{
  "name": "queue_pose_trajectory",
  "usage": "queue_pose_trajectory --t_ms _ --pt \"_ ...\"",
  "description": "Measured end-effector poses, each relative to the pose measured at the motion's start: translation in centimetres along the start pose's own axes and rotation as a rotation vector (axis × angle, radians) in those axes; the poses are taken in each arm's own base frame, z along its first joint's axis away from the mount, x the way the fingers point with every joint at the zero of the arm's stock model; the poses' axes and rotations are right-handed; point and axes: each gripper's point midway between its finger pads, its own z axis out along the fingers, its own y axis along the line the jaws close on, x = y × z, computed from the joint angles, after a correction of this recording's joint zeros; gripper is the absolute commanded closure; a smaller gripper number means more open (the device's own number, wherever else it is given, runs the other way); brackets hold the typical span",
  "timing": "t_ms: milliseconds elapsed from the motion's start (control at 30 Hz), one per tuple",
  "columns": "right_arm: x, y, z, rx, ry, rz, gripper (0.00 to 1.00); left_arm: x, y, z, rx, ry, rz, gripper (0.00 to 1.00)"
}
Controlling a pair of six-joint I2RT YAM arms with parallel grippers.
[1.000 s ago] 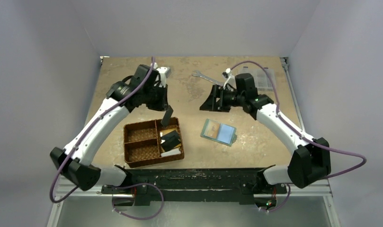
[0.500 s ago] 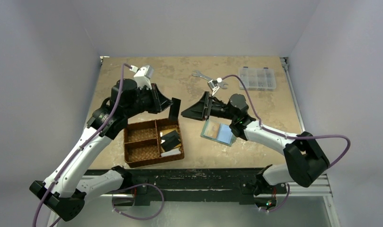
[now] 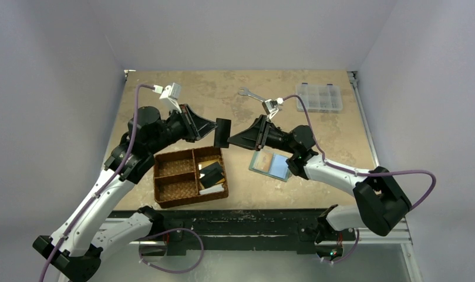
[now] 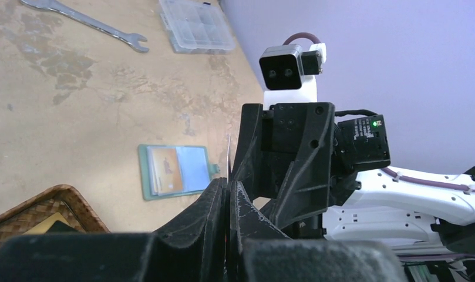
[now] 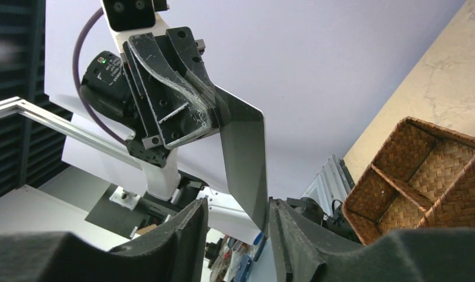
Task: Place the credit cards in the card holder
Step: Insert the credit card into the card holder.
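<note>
My left gripper (image 3: pixel 213 126) is shut on a black credit card (image 3: pixel 222 133) and holds it upright in the air, above the far edge of the basket. In the left wrist view the card (image 4: pixel 229 154) shows edge-on between the closed fingers (image 4: pixel 214 200). My right gripper (image 3: pixel 230 140) faces it, open, with the card's free end (image 5: pixel 245 154) between its jaws, against the right finger (image 5: pixel 285 226) and apart from the left one. The card holder (image 3: pixel 271 164) lies open on the table, an orange card (image 4: pixel 166 169) in one pocket. More cards, black (image 3: pixel 211 172) and white (image 3: pixel 213 189), lie in the basket.
A brown woven three-compartment basket (image 3: pixel 175 189) stands near the front left. A wrench (image 3: pixel 249 95) and a clear compartment box (image 3: pixel 320 97) lie at the back of the table. The two arms meet over the middle.
The left arm swung the black card up and rightwards from above the basket. The right gripper came left to meet it, and its jaws have narrowed around the card's end.
</note>
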Motion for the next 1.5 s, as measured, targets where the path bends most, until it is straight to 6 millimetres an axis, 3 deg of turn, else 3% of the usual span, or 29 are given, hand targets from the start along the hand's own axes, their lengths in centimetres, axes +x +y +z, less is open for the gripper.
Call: queue_pose_trajectory --t_ms 133,167,233,267,400,467,533,633,733,833,900,1000,1100,1300,1500 --pt "0.1 0.3 -0.3 -0.010 -0.005 0.015 0.69 0.3 -0.3 -0.1 0.031 -0.012 -0.037 1.00" --pt "0.2 0.4 -0.3 -0.013 -0.005 0.014 0.76 0.5 -0.3 -0.1 0.040 -0.014 -0.048 1.00" --pt "0.2 0.9 -0.4 -0.023 -0.006 0.007 0.98 0.7 -0.4 -0.2 0.058 -0.019 -0.065 1.00" --pt "0.1 1.1 -0.5 -0.028 -0.007 0.003 1.00 0.9 -0.5 -0.2 0.068 -0.022 -0.074 0.99" --pt "-0.1 0.7 -1.4 -0.001 -0.020 -0.009 1.00 1.5 -0.5 0.0 0.096 -0.012 -0.093 0.60" --pt "-0.9 -0.7 -2.8 0.068 -0.045 -0.014 1.00 2.2 0.1 0.4 0.082 0.010 -0.095 0.55" --pt "-2.5 -3.6 -5.7 0.215 -0.102 -0.020 1.00 3.1 1.3 1.2 0.042 0.043 -0.099 0.53" --pt "-4.7 -9.6 -11.1 0.525 -0.175 -0.036 1.00 5.1 3.5 3.0 -0.022 0.110 -0.096 0.53" --pt "-3.2 -14.5 -16.2 0.792 -0.131 0.000 1.00 8.4 5.2 5.3 -0.076 0.209 -0.083 0.53" --pt "-0.3 -16.3 -20.5 0.921 -0.091 0.042 1.00 13.0 5.1 7.9 -0.080 0.333 -0.039 0.59" --pt "1.0 -16.7 -22.0 0.948 -0.081 0.060 1.00 15.7 5.1 9.6 -0.077 0.400 -0.018 0.62" --pt "2.9 -17.8 -23.2 0.978 -0.032 0.103 1.00 19.3 6.1 12.0 -0.095 0.485 0.012 0.66" --pt "4.6 -19.0 -24.0 0.989 0.009 0.145 1.00 21.4 7.4 14.1 -0.122 0.535 0.035 0.71" --pt "5.2 -19.8 -24.2 0.962 0.001 0.137 1.00 22.9 8.4 17.5 -0.114 0.549 0.075 0.80" --pt "4.5 -20.4 -24.3 0.951 -0.025 0.122 1.00 24.3 9.9 19.0 -0.135 0.571 0.093 0.85"
